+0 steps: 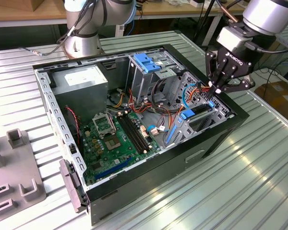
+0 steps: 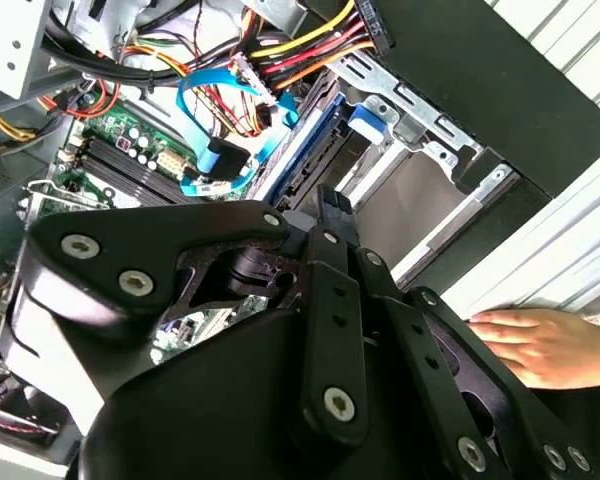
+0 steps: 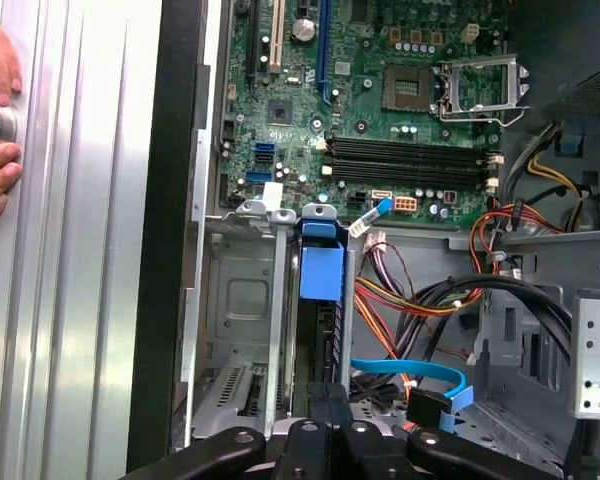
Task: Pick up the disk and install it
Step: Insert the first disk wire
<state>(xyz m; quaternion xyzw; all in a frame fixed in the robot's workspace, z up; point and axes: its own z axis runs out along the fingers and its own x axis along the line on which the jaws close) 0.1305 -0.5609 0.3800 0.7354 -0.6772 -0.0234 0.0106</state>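
Gripper sits closest to the lens in both wrist views, tips pointed down into the drive bay. Fingers look pressed together, with no gap I can make out, and the tips are right at the upper end of the disk. Can't tell if they nip its edge or just bear on it. My read: a closed, narrow tip works as a pusher because it fits between bay wall and cables.

Disk location, on the exterior view's clock centred on the case: disk is at 3 o'clock, on edge in 1 slot of the bay, blue rails against the guides. Edge-on makes sense, since the case lies on its side with the open face up, so the slot takes it from above. Looks mostly in; not sure it is fully home.

Rest of the case:
- power supply at 10 o'clock
- cage with blue handle at 12
- motherboard on the case floor, centre to 7

Blue data cable loops loose just beside the bay, a likely snag risk for the tips.

Hand is curled around a round object outside the case wall, apart from the gripper. Probably parked there to stay clear of the arm.
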